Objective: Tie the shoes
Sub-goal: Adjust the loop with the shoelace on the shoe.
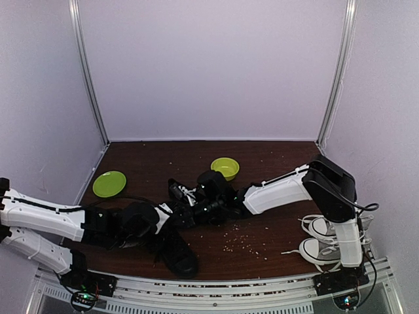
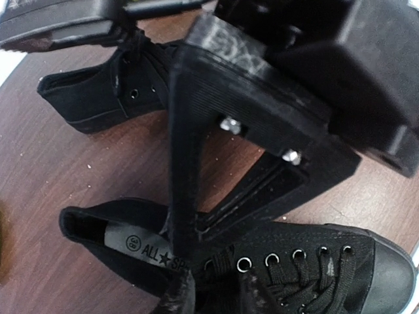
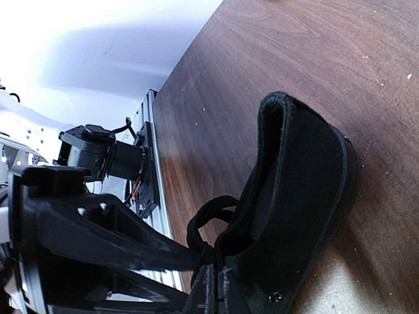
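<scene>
Black lace (image 3: 198, 214) pinched in closed right pincer (image 3: 209, 265) | left pincer (image 2: 184, 271) over shoe (image 2: 383, 275), gap unclear

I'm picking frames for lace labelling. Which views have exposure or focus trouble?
Top external: evenly lit, but the black shoes show no lace detail. Left wrist: eyelets and insole print sharp. Right wrist: the wall is blown out white at upper left, the shoe heel almost featureless black.

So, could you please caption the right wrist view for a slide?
Right gripper shut on a black lace beside a black sneaker, on a dark wooden table.
</scene>
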